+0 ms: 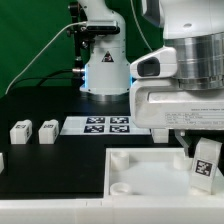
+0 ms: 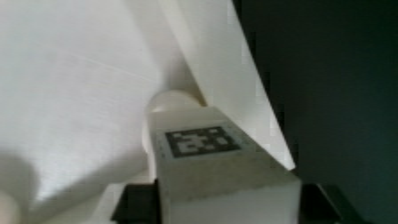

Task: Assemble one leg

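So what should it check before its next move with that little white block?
1. Grip: ok. The leg sits between the fingers of the gripper.
2. Place: ok. The leg is over the tray, at its corner on the exterior view's right.
3. Lower end of the leg meeting the tray: cannot tell, hidden.
4. Tag on the leg readable: ok, it faces both cameras.
5. Path clear: ok. The spare legs lie apart, beside the marker board.

The leg (image 1: pixel 207 163) is a small white post with its black-and-white tag facing out; nearly upright, a slight lean; near the table's front edge, at the exterior view's right.
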